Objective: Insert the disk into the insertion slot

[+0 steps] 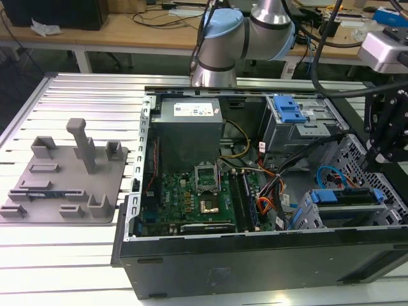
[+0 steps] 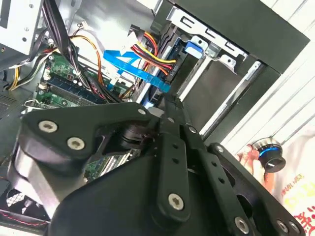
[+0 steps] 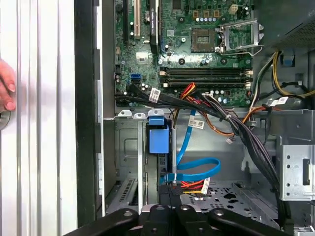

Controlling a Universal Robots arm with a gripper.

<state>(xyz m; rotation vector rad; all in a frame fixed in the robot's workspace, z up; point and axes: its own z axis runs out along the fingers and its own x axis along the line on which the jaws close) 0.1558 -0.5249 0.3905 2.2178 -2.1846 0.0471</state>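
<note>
The disk stands on edge inside the insertion slot, a grey sheet-metal cage in the corner of the open computer case. Its blue carrier tab faces the motherboard. In the exterior view the disk is a dark bar with blue ends in the cage at the case's lower right. My gripper sits at the disk's rear end with its black fingers pressed together. In the second wrist view the gripper points at the cage, beside the blue ribbon cable.
Bundled cables and a blue data cable run close beside the cage. A second bay with a ridged blue latch sits further back. A person's hand rests on the slatted table outside the case. A grey fixture plate lies at the exterior view's left.
</note>
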